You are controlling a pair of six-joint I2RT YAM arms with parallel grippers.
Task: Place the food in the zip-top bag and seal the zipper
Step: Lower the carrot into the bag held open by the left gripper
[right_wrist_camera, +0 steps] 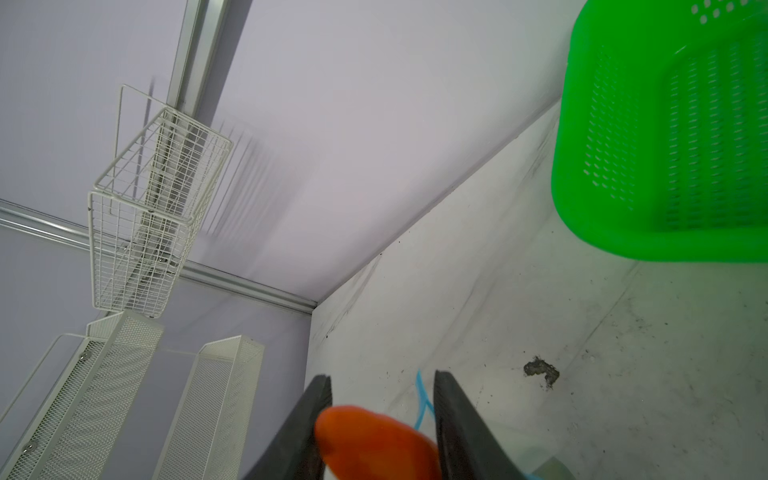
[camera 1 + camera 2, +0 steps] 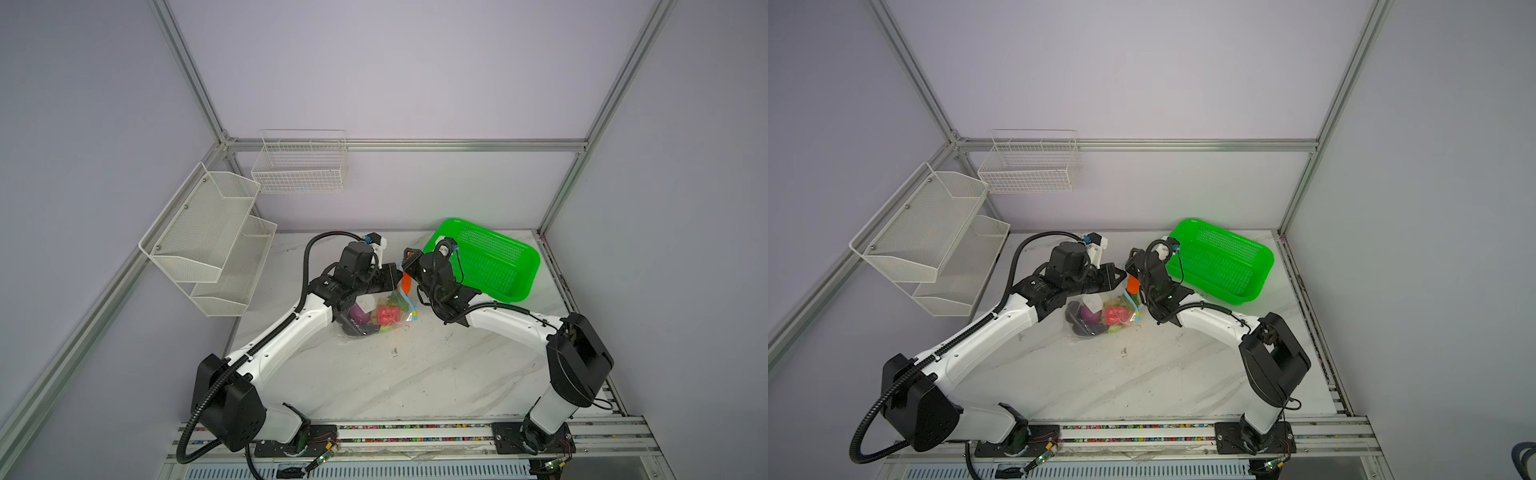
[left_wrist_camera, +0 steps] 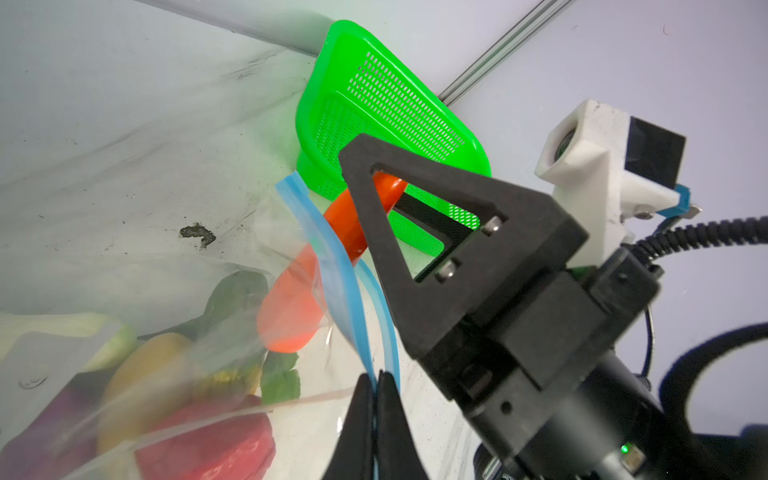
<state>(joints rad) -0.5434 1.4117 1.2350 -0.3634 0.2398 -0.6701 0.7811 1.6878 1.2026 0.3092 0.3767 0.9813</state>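
Jaws of the left gripper (image 3: 377, 380) are clenched on the zipper (image 3: 332, 266), pinching 1 lip of the blue strip and keeping the mouth of the zip-top bag (image 2: 347, 337) raised above the table (image 2: 415, 374). Jaws of the right gripper (image 1: 382, 374) stand parted with the orange carrot (image 1: 374, 444) between them. Whether they press it or merely flank it cannot be told from the right wrist view.

Progress, as judged: loading is nearly complete.
- **In the bag:** a red piece (image 2: 387, 314), a purple piece (image 2: 358, 314), a yellow piece (image 3: 141, 365), a dark piece (image 3: 237, 291), a green leaf (image 3: 282, 378) and a pale white-green piece (image 3: 62, 328).
- **Carrot:** it is partway in. Its lower end sits behind the clear film between the 2 blue lips, and its upper end projects above the mouth, at the right gripper.
- **Elsewhere:** the green basket (image 2: 528, 266), just behind the right arm, shows no food in both top views, and none lies loose on the table.
- **Outstanding:** get the carrot fully inside, then close the zipper, which stands open.

Not established:
- The yellow slider tab cannot be picked out with confidence.
- The left arm covers part of the bag in both top views.
- The right arm masks the basket's near corner.
- The contents are blurred in the left wrist view, so the count of pieces is uncertain.
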